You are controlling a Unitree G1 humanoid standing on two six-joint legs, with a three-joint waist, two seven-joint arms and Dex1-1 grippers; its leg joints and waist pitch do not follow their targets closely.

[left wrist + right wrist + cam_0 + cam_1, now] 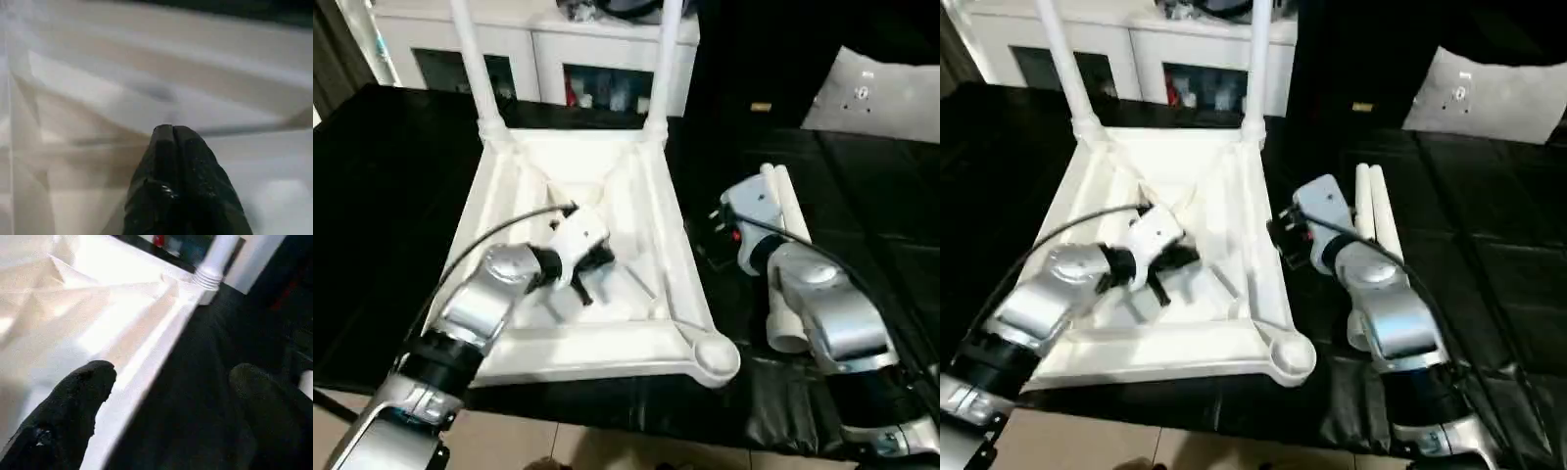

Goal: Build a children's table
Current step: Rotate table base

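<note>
The left gripper (172, 134) has its two black, rough-textured fingers pressed flat together, holding nothing, and hovers over the ribbed underside of the white plastic table top (651, 245), which lies upside down in the middle of the black work surface (391, 196). The top is rectangular, glossy and moulded, with raised diagonal ribs running inward and a thick rim. Whether the fingertips touch the plastic cannot be told. At its near right corner a round, empty corner socket (713, 356) shows as a shallow cup. At the two far corners, two white tapered tube legs (474, 69) stand upright in their sockets, their upper ends cut off by the frame; a ridged collar shows at one leg's base in the right wrist view. The right gripper (171, 382) is spread wide, one finger over the table top's right rim and the other over the black surface just beside it. Right of the table, two more loose legs (1373, 211) lie side by side, their near ends partly hidden under the silver right forearm (827, 313). Beyond, white cabinets (558, 59) with glass doors stand along the far edge; their contents are hard to make out.
</note>
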